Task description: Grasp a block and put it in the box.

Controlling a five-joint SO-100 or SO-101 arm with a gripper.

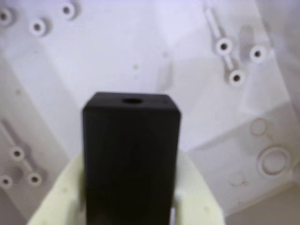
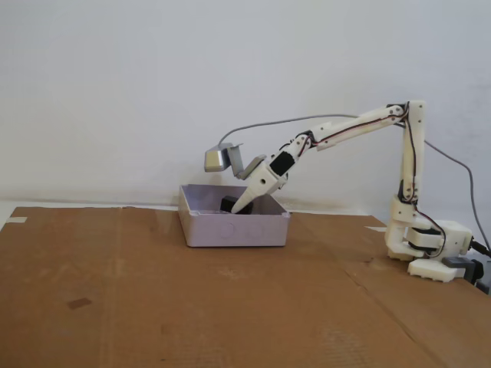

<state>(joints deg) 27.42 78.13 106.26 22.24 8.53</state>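
A black block (image 1: 131, 140) fills the middle of the wrist view, held on its side with a small round hole in its end face. My gripper (image 1: 131, 164) is shut on it, with pale fingers (image 1: 61, 192) showing on either side. Behind it lies the pale lilac floor of the box (image 1: 117, 51) with its round bosses. In the fixed view the gripper (image 2: 235, 208) reaches down into the box (image 2: 234, 230) from the right. The block (image 2: 228, 204) shows dark just above the front wall, inside the box. Whether it touches the floor cannot be told.
The box sits on a brown cardboard sheet (image 2: 153, 299) that covers the table. The arm's base (image 2: 426, 249) stands at the right edge. A grey camera (image 2: 217, 158) juts out above the gripper. A white wall closes the back.
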